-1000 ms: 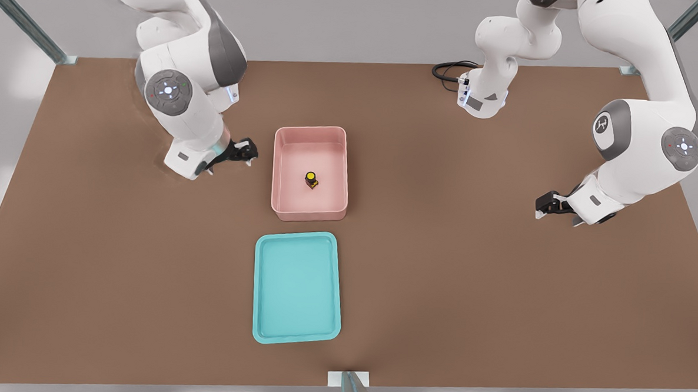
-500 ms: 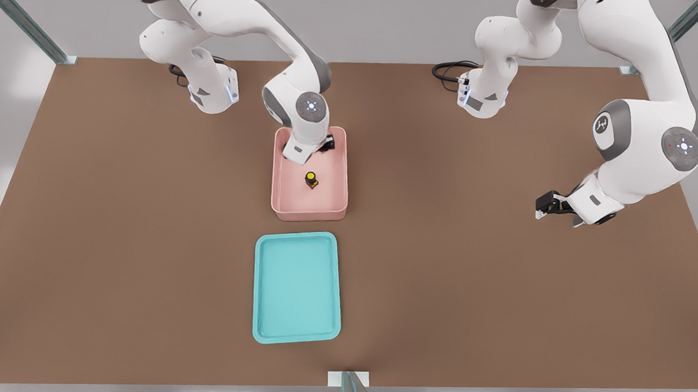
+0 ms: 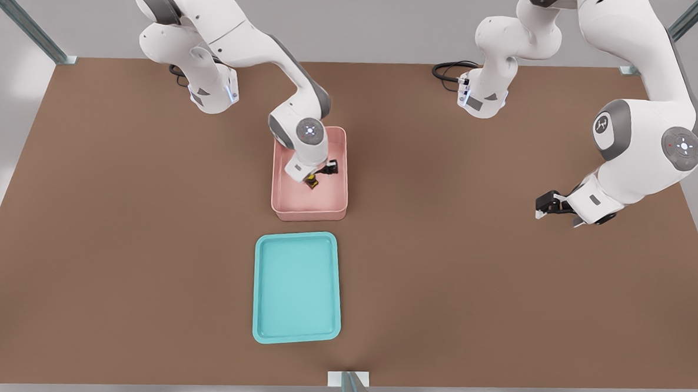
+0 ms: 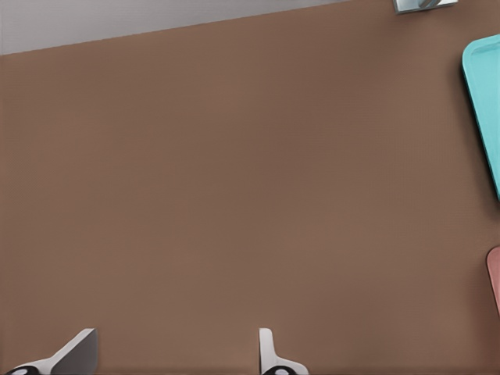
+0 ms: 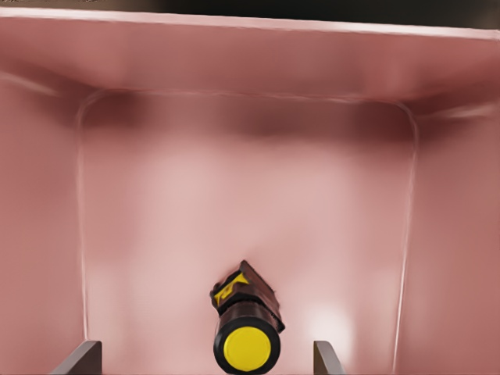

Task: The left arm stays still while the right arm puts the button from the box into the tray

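Now your gripper (image 5: 206, 361) sits inside the box (image 3: 339, 178), fingers (image 5: 78, 359) spread astride the button (image 5: 247, 328); descend slightly, then close.

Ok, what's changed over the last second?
The right arm swung from beside the box to over it and has come down inside, so the gripper now sits at the button, fingers open on either side, nothing gripped yet. The button, box and tray have not moved.
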Controlling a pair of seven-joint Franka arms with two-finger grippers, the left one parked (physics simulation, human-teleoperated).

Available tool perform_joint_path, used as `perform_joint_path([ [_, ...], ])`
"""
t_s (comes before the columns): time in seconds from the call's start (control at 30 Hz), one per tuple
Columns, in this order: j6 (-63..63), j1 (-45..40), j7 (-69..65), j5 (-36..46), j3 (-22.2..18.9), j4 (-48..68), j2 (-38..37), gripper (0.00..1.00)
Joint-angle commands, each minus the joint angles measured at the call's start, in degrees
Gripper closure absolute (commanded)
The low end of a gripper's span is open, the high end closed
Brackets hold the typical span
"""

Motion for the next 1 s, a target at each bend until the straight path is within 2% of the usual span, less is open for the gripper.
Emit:
perform_joint_path([
  [0.0,2.3,-0.2,6.6,0.1,-0.2,-0.5,0.1,0.00],
  [0.23,4.3,-1.5,5.4,0.0,-0.2,-0.4,3.0,0.00],
  [0.87,4.2,-1.4,4.5,0.0,0.7,-3.0,1.1,0.02],
  [0.97,4.2,-1.5,4.5,0.0,0.7,-3.0,1.2,0.20],
])
